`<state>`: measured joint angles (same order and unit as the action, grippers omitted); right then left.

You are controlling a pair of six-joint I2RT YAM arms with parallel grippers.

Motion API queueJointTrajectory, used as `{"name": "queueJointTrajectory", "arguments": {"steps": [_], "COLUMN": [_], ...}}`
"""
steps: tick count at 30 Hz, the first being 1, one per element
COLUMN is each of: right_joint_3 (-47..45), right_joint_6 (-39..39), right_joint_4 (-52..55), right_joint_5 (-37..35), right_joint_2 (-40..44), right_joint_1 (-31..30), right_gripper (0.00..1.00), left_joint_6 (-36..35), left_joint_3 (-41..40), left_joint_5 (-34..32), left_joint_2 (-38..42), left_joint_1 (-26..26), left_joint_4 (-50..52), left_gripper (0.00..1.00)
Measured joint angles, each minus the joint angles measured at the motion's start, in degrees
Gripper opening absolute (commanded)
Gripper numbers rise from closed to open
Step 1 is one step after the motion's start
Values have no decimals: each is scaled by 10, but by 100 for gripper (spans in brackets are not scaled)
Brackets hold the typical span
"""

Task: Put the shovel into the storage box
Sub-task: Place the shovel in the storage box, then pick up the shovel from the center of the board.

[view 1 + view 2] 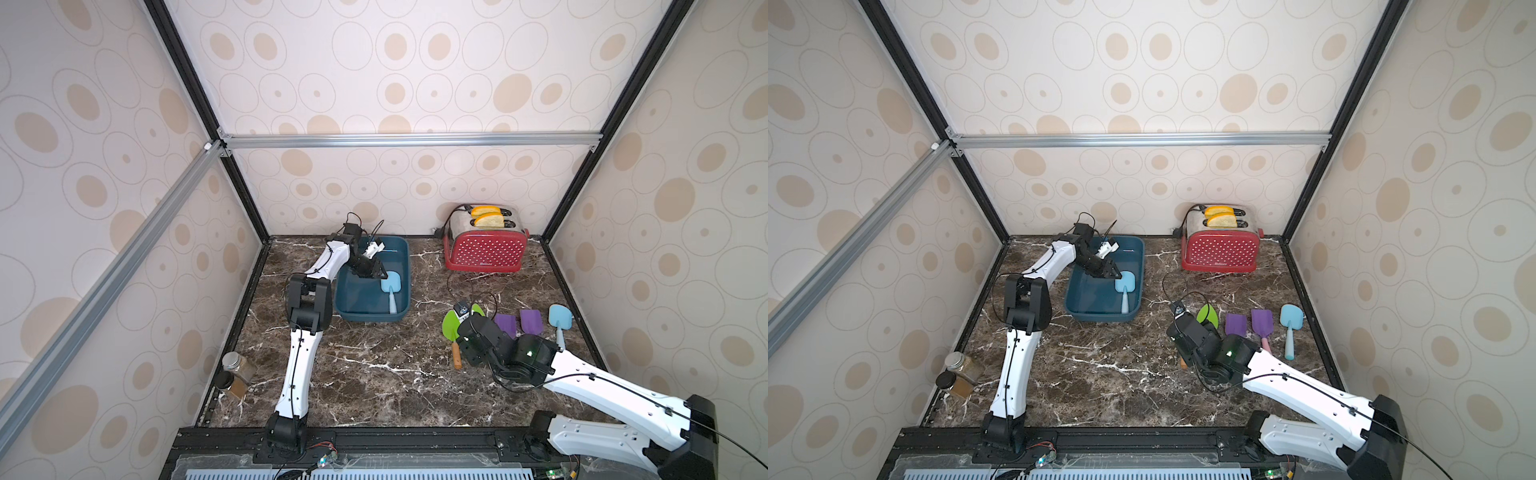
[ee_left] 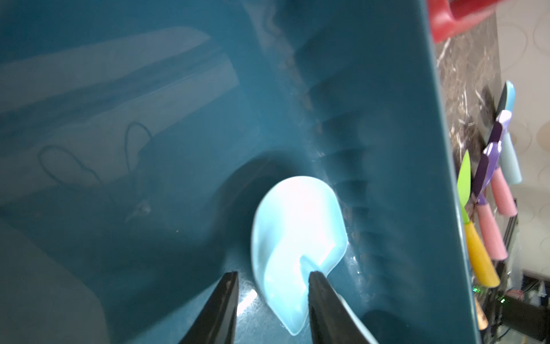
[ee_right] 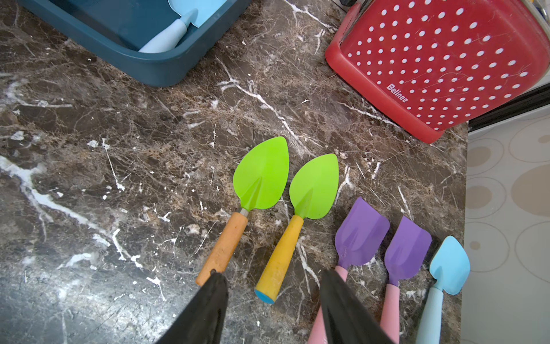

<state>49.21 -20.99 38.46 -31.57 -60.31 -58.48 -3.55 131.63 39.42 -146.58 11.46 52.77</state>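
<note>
Shows a blue shovel (image 1: 391,286) in the storage box (image 1: 370,321) by the parted, empty left end effector (image 2: 273,272), and the right end effector (image 3: 273,274), parted and empty, at the handle end of a yellow-handled shovel (image 3: 293,229) on the worktop (image 3: 134,178), blade pointing away.

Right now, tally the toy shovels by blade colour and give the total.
Light blue shovels: 2, one in the storage box, one on the table
Green shovels: 2, on the table
Purple shovels: 2, on the table
Total: 6
</note>
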Motion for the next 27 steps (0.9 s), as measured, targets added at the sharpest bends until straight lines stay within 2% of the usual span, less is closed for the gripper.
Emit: {"name": "queueJointTrajectory", "arguments": {"steps": [8,14,17,19,22,27], "right_joint_3": [-2,-2,-2,-4,-12,-17], "right_joint_6": [0,-7,-11,-14,-20,-31], "right_joint_4": [-8,-10,-14,-24,-40,-64], "right_joint_5": [-4,-9,8,29,60,113], "right_joint_2": [-12,-42,-72,-101,-136,-180], "right_joint_1": [0,31,66,89,103,107], "right_gripper": [57,63,63,63,63,63], "left_joint_6": [-2,9,42,78,135,195], "left_joint_3": [-5,-53,-145,-241,-372,-513], "left_joint_5": [-55,-82,-83,-80,-75,-71], "left_joint_2": [27,137,245,332,432,500], "left_joint_1": [0,0,0,0,3,13], "left_joint_4": [-12,-37,-93,-157,-244,-331], "left_gripper": [55,65,70,75,76,77]}}
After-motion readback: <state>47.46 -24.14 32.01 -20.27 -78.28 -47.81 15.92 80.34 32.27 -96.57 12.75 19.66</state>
